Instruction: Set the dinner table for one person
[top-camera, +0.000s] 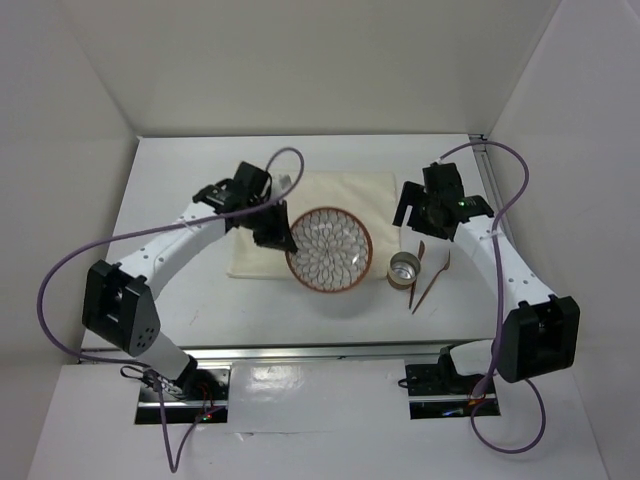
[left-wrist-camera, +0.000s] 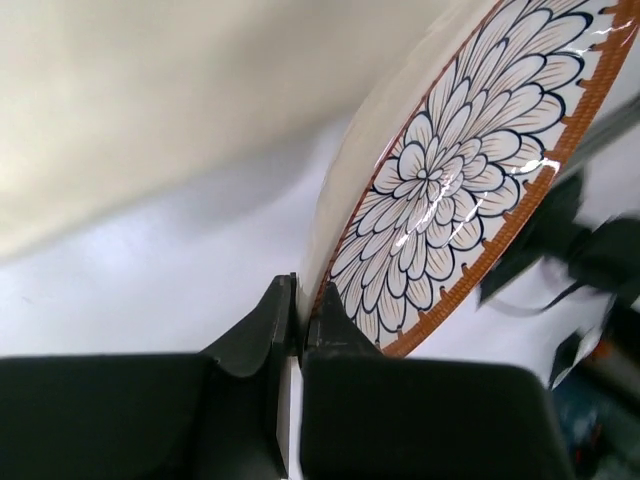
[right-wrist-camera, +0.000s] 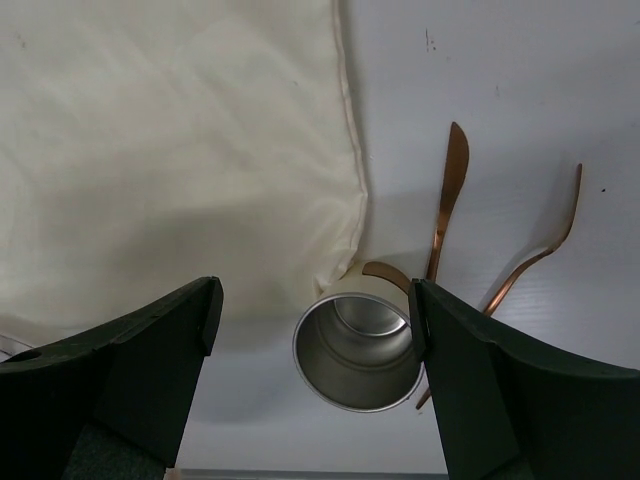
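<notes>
While left gripper (left-wrist-camera: 296, 330) pinches plate (top-camera: 328, 248) rim, plate hangs tilted over cloth (top-camera: 330, 190) near edge, not yet flat. Right gripper (right-wrist-camera: 315, 300) gapes above cup (right-wrist-camera: 355, 350), right of cloth; copper cutlery (right-wrist-camera: 447, 200) farther right, unarranged. Dinner table (top-camera: 200, 300) under cloth: setting judged barely begun.

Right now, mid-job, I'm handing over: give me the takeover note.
Left gripper: shut on the rim of the round white-petal, orange-rimmed plate, over the cream fabric cloth.
Right gripper: open, empty, above the shiny metal cup.
Copper knife and second copper utensil lie on the white dinner table, right of the cup.
Done: cloth spread. Left: release plate, arrange cup and cutlery.
</notes>
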